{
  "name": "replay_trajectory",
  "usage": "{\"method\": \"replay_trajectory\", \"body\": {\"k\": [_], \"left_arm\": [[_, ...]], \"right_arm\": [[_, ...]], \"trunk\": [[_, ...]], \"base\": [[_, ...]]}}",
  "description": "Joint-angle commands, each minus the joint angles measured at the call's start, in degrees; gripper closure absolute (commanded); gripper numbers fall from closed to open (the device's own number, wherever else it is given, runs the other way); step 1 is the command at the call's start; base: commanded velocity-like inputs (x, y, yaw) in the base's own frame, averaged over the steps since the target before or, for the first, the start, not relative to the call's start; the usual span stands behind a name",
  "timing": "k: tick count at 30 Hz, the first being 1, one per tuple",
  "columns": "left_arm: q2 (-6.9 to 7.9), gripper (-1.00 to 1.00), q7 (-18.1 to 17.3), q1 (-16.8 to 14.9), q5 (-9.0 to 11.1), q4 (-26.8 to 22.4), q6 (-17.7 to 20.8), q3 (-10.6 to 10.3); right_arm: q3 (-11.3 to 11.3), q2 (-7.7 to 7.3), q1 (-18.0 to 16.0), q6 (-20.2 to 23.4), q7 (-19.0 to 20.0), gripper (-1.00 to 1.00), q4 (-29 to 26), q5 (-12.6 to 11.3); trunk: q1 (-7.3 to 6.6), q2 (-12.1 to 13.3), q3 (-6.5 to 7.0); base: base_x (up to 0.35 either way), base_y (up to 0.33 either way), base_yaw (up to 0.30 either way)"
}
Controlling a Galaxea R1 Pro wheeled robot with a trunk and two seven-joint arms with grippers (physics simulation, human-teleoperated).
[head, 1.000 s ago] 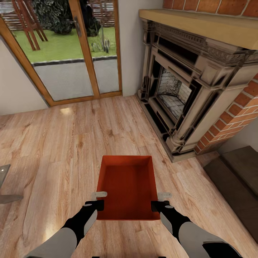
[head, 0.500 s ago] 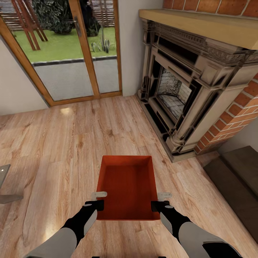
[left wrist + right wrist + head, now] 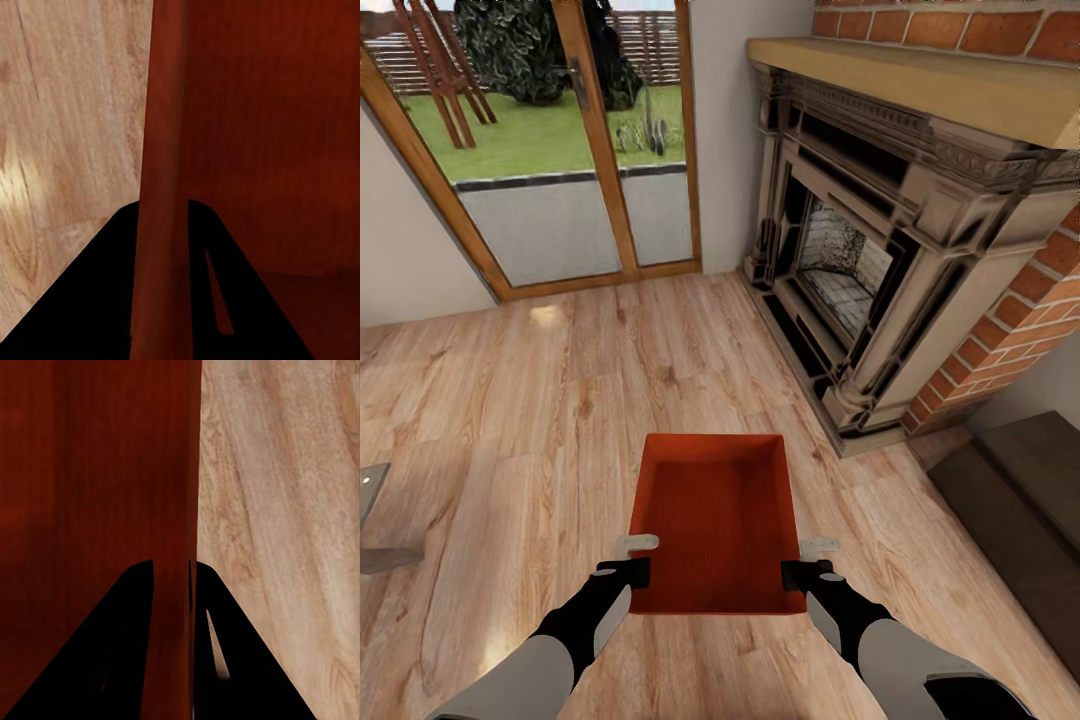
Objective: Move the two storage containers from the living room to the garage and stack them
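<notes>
One orange-red open-top storage container (image 3: pixel 715 520) hangs over the living room's light wood planks, right in front of me. My left gripper (image 3: pixel 632 560) is shut on its left side wall near the near corner, and my right gripper (image 3: pixel 805 562) is shut on its right side wall. In the left wrist view the thin red wall (image 3: pixel 161 150) runs between the dark fingers of the left gripper (image 3: pixel 163 206). The right wrist view shows the same, with the wall (image 3: pixel 191 472) pinched in the right gripper (image 3: pixel 174 562). The bin is empty. The other container and the garage are out of view.
A red-brick fireplace with a carved stone surround (image 3: pixel 880 250) stands ahead on the right. Wood-framed glass doors (image 3: pixel 560 150) face the garden ahead on the left. A dark low platform (image 3: pixel 1020 490) lies at the right, and a grey object (image 3: pixel 375 520) pokes in at the left edge.
The whole picture has slid slightly down, so the camera has tilted up a little. Container and both grippers hold the same pose.
</notes>
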Motion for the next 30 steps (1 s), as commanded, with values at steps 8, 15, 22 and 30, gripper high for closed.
{"method": "replay_trajectory", "body": {"k": [8, 15, 22, 30], "left_arm": [[-0.29, 1.00, 0.3, 0.0, 0.6, -0.2, 0.2, -0.3], [-0.29, 1.00, 0.4, 0.0, 0.6, -0.2, 0.2, -0.3], [-0.29, 1.00, 0.4, 0.0, 0.6, -0.2, 0.2, -0.3], [-0.29, 1.00, 0.4, 0.0, 0.6, -0.2, 0.2, -0.3]], "right_arm": [[0.3, 0.06, 0.0, 0.1, 0.1, 1.00, 0.1, -0.4], [0.3, 0.06, 0.0, 0.1, 0.1, 1.00, 0.1, -0.4], [0.3, 0.06, 0.0, 0.1, 0.1, 1.00, 0.1, -0.4], [0.3, 0.06, 0.0, 0.1, 0.1, 1.00, 0.2, -0.4]], "trunk": [[0.03, -0.1, 0.66], [0.03, -0.1, 1.30], [0.03, -0.1, 1.94], [0.03, -0.1, 2.67]], "base": [[0.000, 0.000, 0.000], [0.000, 0.000, 0.000], [0.000, 0.000, 0.000], [0.000, 0.000, 0.000]]}}
